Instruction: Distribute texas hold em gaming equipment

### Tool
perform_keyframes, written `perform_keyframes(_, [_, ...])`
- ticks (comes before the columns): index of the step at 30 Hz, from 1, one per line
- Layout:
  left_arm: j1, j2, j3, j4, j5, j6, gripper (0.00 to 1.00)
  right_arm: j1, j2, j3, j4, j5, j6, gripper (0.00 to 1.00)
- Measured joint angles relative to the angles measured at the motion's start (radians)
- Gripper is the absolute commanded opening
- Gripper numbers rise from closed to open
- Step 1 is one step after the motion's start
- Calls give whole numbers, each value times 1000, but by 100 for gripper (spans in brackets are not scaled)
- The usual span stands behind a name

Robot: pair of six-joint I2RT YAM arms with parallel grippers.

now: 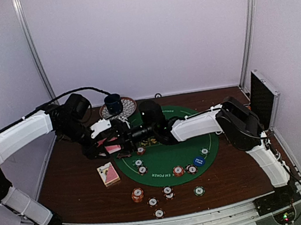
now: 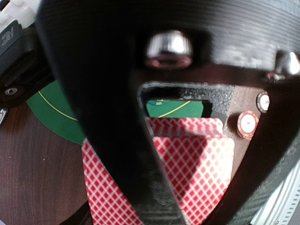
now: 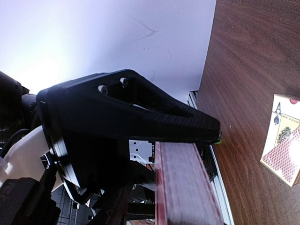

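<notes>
left gripper pressed together on a stack of pink-backed lattice-pattern playing cards, held at the left rim of the round green felt mat. right gripper reaches in from the right, close up to the same cards. In the right wrist view the stack shows edge-on just under its black finger; cannot tell if that gripper is pinching or spread. A cardboard card box with ace of spades print lies flat on the brown wooden table, just left of the mat on the near side. Small round edge-striped poker chips sit on the mat, with more chips on bare wood in front of it. The blue round button is on the mat's right part. A dark blue mug stands on a patterned plate at the mat's far edge
</notes>
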Motion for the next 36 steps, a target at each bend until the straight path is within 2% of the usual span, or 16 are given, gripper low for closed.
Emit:
perform_keyframes(4, [0,0,0,-2,1,8,34,0,0,0,-2,0,0,29])
perform_keyframes(6, [0,0,0,-2,3,10,49,0,2,0,-8,0,2,21])
perform_keyframes(10, [0,0,0,-4,2,13,90,0,12,0,-10,0,7,12])
perform_keyframes(11, [0,0,0,-6,3,12,96,0,12,0,-8,0,10,11])
perform_keyframes(12, [0,0,0,-8,5,14,97,0,12,0,-5,0,17,10])
perform_keyframes(15, [0,-1,-7,-10,15,3,97,0,12,-3,8,0,26,9])
perform_keyframes(18, [1,-1,-26,-11,31,-2,93,0,12,-12,26,0,29,9])
perform_keyframes(29, [14,-1,-32,-4,56,-11,67,1,12,-28,32,-10,34,10])
perform_keyframes(34, [14,-1,-32,0,59,-9,54,1,12,-28,17,-17,23,19])
perform_keyframes(36, [14,-1,-32,-2,58,-9,47,1,12,-28,7,-18,10,28])
